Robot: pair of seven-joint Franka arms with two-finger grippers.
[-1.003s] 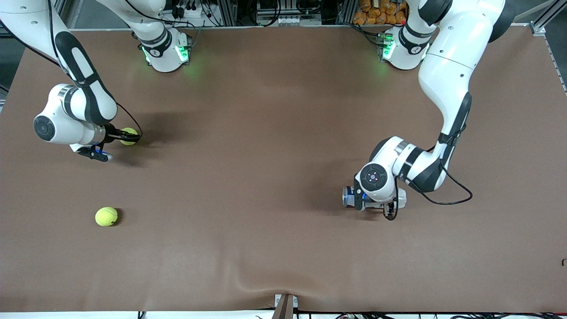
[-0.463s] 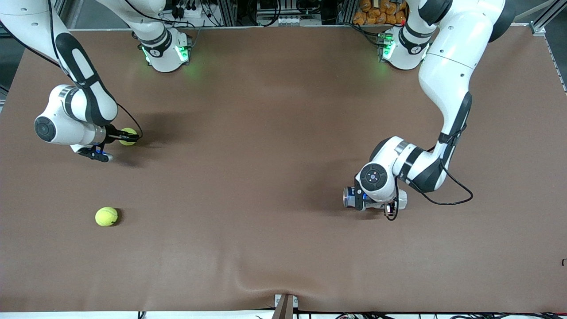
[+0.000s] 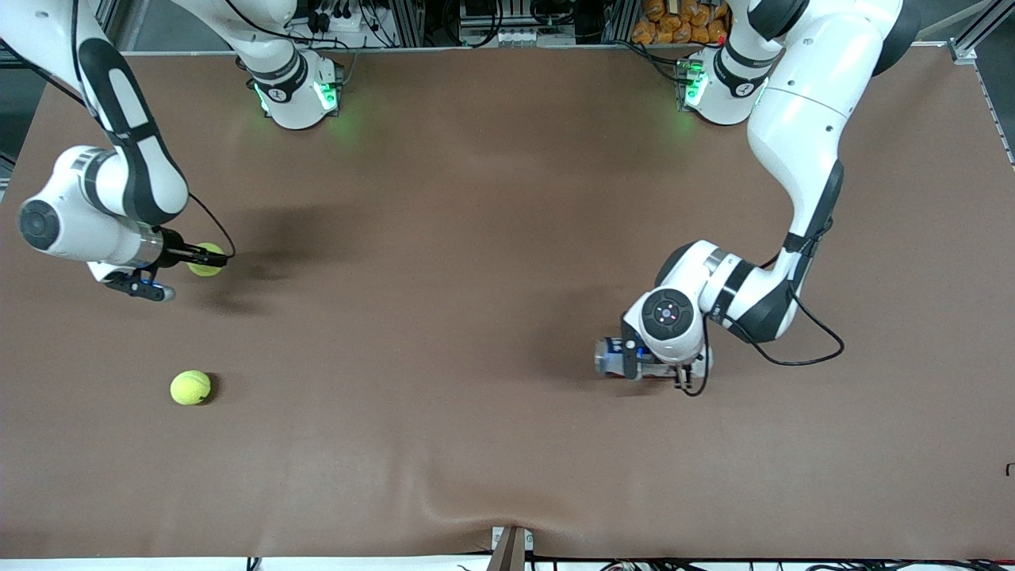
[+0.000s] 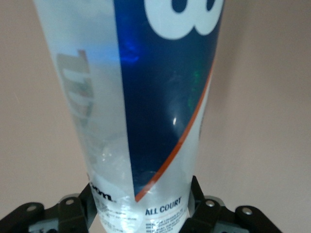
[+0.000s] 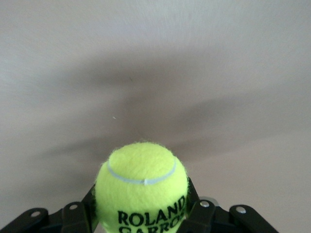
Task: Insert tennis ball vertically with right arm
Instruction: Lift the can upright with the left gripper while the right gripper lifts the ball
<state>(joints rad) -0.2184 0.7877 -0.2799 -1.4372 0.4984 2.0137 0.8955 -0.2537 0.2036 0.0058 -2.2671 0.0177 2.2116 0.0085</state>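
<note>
The right end effector [image 3: 208,257] pinches a tennis ball [image 3: 205,259] at the bench's [image 3: 476,238] nine o'clock edge, while the left end effector [image 3: 658,366] pinches the clear ball can [image 3: 614,357] around four o'clock, so a loose squeeze could drop either.

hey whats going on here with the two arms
The right gripper is shut on a tennis ball near the right arm's end of the table. The left gripper is shut on a clear ball tube with a blue label. A second tennis ball lies loose on the brown table.
</note>
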